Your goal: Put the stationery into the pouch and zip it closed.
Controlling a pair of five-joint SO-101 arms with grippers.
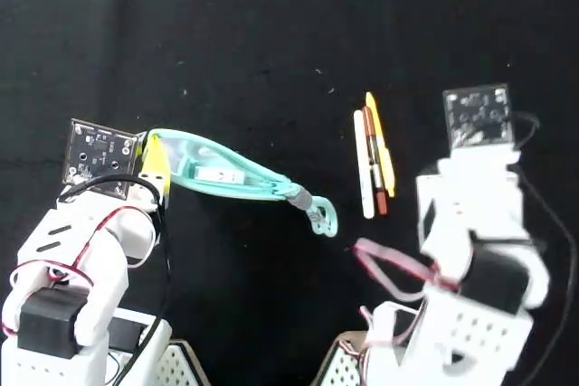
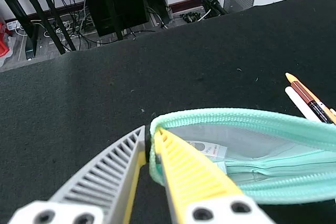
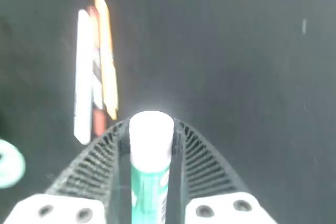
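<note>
While the left gripper is clamped on one end of the mint-green pouch, its yellow finger lying over the zipper rim and its grey finger outside it, the pouch's mouth gapes open along its length and a white label shows inside. In the high view the pouch lies on the black table cloth, running from the left gripper toward the table's middle, with its ring-shaped zipper pull at the far end from that gripper. The right gripper is closed around a white-capped stick with a green-and-white body, held lengthwise between the two black ribbed fingers; whether it is a marker or a glue stick I cannot tell. Just beyond its tip, three pieces of stationery lie side by side and touching on the cloth: a white pen, a red-brown pencil and an orange pencil. From above, these three rest between the pouch's zipper-pull end and the right arm, apart from both. In the left wrist view their tips appear past the pouch's rim.
</note>
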